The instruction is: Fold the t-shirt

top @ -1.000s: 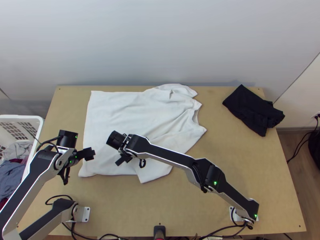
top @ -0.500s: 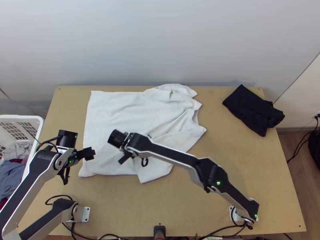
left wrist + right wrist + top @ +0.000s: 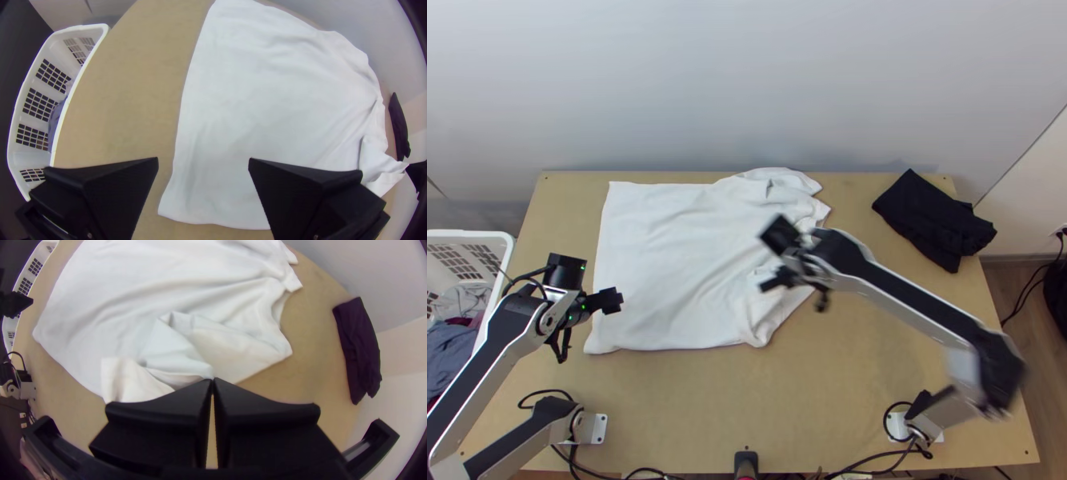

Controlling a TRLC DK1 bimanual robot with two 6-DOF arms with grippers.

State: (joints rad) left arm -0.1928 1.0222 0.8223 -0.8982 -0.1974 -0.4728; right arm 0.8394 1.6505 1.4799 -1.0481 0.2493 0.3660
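The light wooden table (image 3: pixel 827 416) spans most of the top view. The white t-shirt (image 3: pixel 659 264) lies on it, from the left to the middle of the frame, mostly spread; its lower right part is bunched. The right wrist view gives the detail there: folds in the centre, drawn together towards the fingertips. A white basket (image 3: pixel 503 237) stands at the left edge of the top view, with grey, blue and dark red clothes inside. A dark cloth (image 3: pixel 931 220) lies folded at the upper right, apart from the shirt. The right gripper (image 3: pixel 767 284), over the shirt's right part, is closed on a pinch of its fabric. The left gripper (image 3: pixel 611 301) is at centre left; the left wrist view shows its fingers (image 3: pixel 120 182) wide apart, holding nothing.
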